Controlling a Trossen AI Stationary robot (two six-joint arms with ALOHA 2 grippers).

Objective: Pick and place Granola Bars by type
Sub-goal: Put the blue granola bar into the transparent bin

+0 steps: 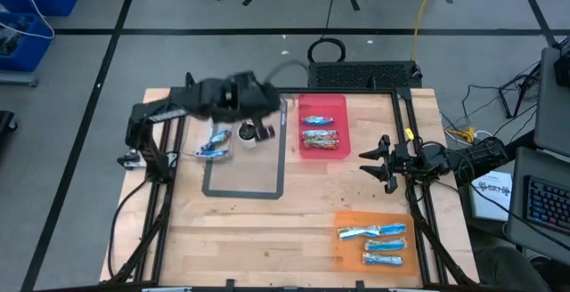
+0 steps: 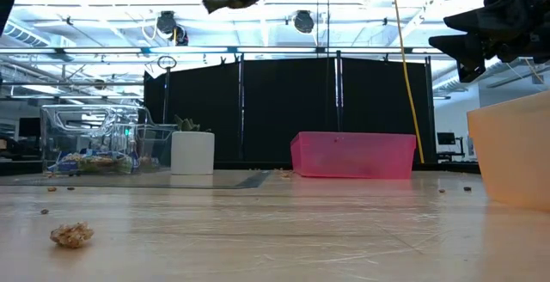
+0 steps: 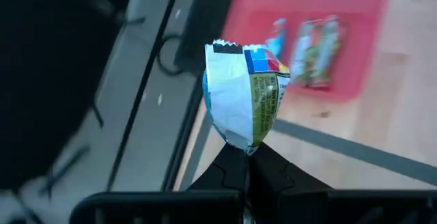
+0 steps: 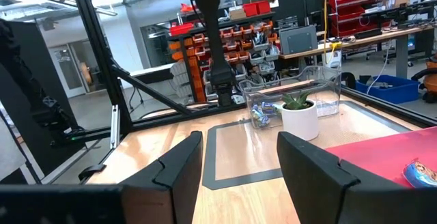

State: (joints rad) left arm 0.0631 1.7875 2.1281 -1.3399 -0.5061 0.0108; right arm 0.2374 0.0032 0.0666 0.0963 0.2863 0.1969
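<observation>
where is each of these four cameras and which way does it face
High view: overhead, straight down on the table; both arms show, left gripper and right gripper.
Low view: at tabletop height, level across to the pink bin; grippers hang in from above.
Left wrist view: past shut fingers pinching a granola bar.
Right wrist view: between open fingers toward the potted plant.
Shared: pink bin and plant appear in high and low views.
</observation>
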